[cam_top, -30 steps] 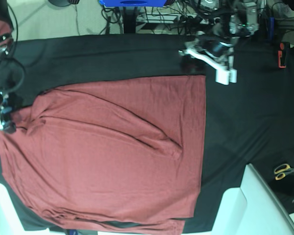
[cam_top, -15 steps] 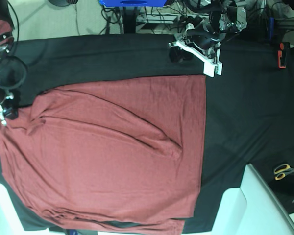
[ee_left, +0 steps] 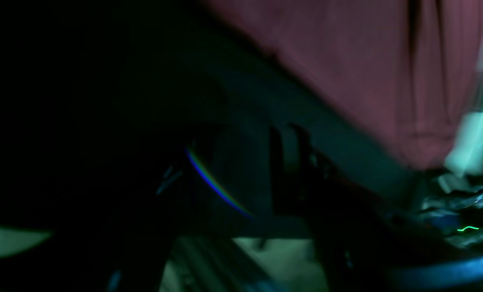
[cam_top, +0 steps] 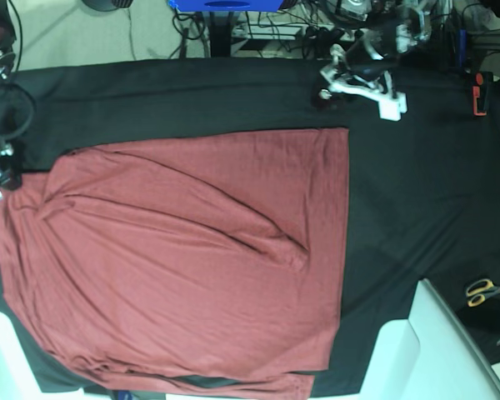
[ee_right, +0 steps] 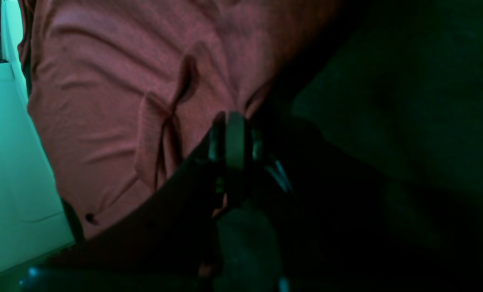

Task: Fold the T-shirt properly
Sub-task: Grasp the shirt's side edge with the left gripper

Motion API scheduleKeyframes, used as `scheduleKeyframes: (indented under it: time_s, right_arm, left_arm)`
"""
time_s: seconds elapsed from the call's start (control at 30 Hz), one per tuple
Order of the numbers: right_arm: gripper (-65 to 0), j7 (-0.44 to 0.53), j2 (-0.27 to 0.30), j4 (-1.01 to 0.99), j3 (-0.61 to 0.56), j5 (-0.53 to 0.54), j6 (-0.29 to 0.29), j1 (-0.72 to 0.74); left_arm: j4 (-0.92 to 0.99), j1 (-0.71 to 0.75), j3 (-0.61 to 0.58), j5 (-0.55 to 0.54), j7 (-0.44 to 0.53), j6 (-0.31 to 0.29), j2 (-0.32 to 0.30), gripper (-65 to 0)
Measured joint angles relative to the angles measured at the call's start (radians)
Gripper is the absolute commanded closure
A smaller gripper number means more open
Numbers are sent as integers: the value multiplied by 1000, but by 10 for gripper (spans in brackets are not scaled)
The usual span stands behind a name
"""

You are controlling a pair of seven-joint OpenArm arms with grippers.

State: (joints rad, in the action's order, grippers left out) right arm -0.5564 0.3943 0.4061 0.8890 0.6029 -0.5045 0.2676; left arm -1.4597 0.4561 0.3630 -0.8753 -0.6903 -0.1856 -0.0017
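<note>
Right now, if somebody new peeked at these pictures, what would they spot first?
The big red T-shirt would catch the eye first, spread wide and wrinkly across the middle of the black cloth that covers the table. Next comes the white left gripper, just past the shirt's far corner. Last, the little yellow-handled scissors lie near the right edge.

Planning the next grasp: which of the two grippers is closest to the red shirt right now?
The right gripper, at the T-shirt edge on the base view's left. The left gripper sits apart over black cloth.

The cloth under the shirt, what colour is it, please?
Plain black table cloth, clearest in the base view.
</note>
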Motion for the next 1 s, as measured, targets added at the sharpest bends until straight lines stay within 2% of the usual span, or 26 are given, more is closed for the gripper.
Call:
scheduleKeyframes:
  time_s: [0.07, 0.47, 0.57, 0.7, 0.83, 1.0]
  right_arm:
    - [-2, 0, 0, 0, 0, 4, -1, -5]
    - [-2, 3, -1, 0, 0, 3, -1, -3]
    - [-2, 3, -1, 0, 0, 3, -1, -3]
    - [-2, 3, 0, 0, 0, 3, -1, -3]
    - [-2, 3, 1, 0, 0, 3, -1, -2]
    - [-2, 3, 1, 0, 0, 3, -1, -2]
  left_arm:
    - [42, -26, 1, -40, -5, -8, -16, -234]
    - [62, -92, 16, -15, 13, 10, 12, -234]
    - [5, -77, 2, 12, -8, 33, 16, -234]
    - [-106, -32, 22, 5, -4, 36, 47, -234]
    - [-118, -34, 79, 7, 3, 127, 53, -234]
    - [-109, -24, 91, 10, -3, 133, 50, -234]
